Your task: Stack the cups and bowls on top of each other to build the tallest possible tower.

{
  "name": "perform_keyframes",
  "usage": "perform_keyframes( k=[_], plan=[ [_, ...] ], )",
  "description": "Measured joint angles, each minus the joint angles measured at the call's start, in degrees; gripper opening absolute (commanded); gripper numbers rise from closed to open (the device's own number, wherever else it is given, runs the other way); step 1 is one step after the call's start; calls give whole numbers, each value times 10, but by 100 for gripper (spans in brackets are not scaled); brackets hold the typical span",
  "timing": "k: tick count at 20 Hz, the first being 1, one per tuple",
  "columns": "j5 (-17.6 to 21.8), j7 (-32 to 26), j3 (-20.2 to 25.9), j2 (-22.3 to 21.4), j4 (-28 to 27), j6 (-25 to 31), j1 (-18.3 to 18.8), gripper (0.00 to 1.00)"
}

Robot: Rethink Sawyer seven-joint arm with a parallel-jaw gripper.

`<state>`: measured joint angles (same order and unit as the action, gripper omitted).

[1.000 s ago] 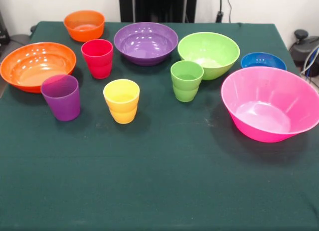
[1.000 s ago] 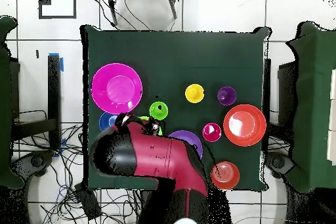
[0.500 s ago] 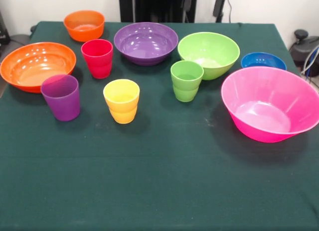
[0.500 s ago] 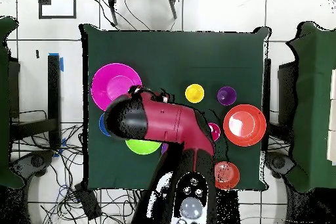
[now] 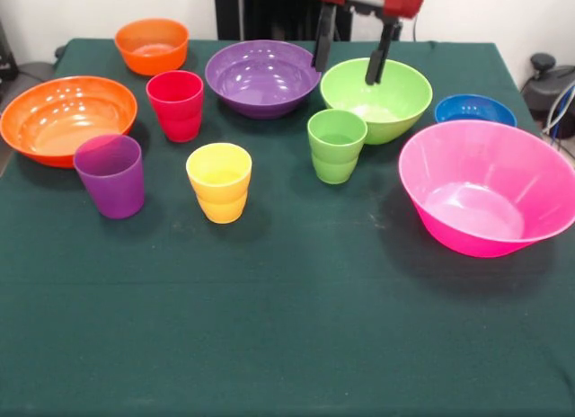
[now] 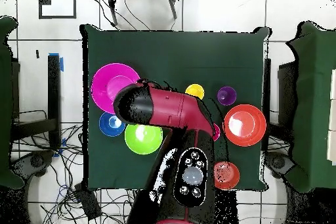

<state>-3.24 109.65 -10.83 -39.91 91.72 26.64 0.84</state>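
Note:
All cups and bowls stand apart and upright on the green table. In the front view the red cup [image 5: 175,104], purple cup [image 5: 110,174], yellow cup [image 5: 219,181] and green cup [image 5: 336,145] form a loose row. Behind them are the small orange bowl [image 5: 151,44], large orange bowl [image 5: 67,116], purple bowl [image 5: 262,75], lime green bowl [image 5: 395,102] and small blue bowl [image 5: 474,110], and to the right of the cups is the pink bowl [image 5: 490,185]. My gripper [image 5: 344,75] hangs open and empty above the near left rim of the lime bowl, behind the green cup.
The table's cloth [image 5: 287,327] lies bare toward the camera in the front view. In the overhead view my red arm [image 6: 164,110] covers the green cup and the purple bowl. Cables lie on the floor around the pedestal [image 6: 190,188].
My arm has swung out over the table. The gripper has come down into the front view at the top, over the lime bowl. No cup or bowl has moved.

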Motion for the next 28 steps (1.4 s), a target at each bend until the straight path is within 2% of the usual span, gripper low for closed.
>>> perform_keyframes(
  k=[16,28],
  plan=[
    [-36,9,-8,79,-58,-3,-6,100],
    [-66,19,-31,101,-110,-3,-25,100]
  ],
)
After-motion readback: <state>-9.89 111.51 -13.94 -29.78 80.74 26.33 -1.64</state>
